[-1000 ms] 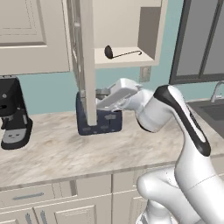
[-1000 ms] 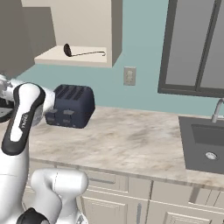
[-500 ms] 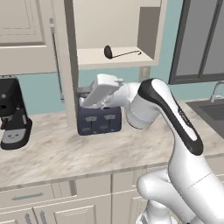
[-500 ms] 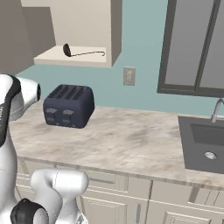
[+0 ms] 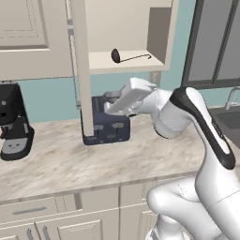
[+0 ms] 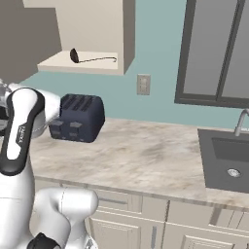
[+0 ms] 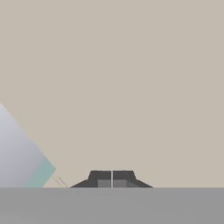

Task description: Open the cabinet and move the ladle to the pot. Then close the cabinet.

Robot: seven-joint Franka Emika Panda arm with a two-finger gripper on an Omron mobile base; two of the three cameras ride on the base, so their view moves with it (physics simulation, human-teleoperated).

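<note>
Beige cabinet (image 5: 79,70) door stands swung open above the marble table (image 5: 65,159), my arm stretched toward its edge.

Black ladle (image 5: 126,57) lies on the cabinet's plain shelf, bowl to the left and thin hooked handle running right, well above my hand. My gripper (image 7: 112,179) is fully closed with nothing between its fingertips (image 7: 103,178); they press together, pointing at a flat beige surface close in front. In the left base view my hand sits just beside the open door's lower end, in front of the dark blue toaster (image 6: 78,116) on the table. A black coffee machine (image 5: 14,122) stands at the far left, and a sink (image 6: 228,163) with its faucet lies to the right below a dark-framed window (image 6: 216,51).
</note>
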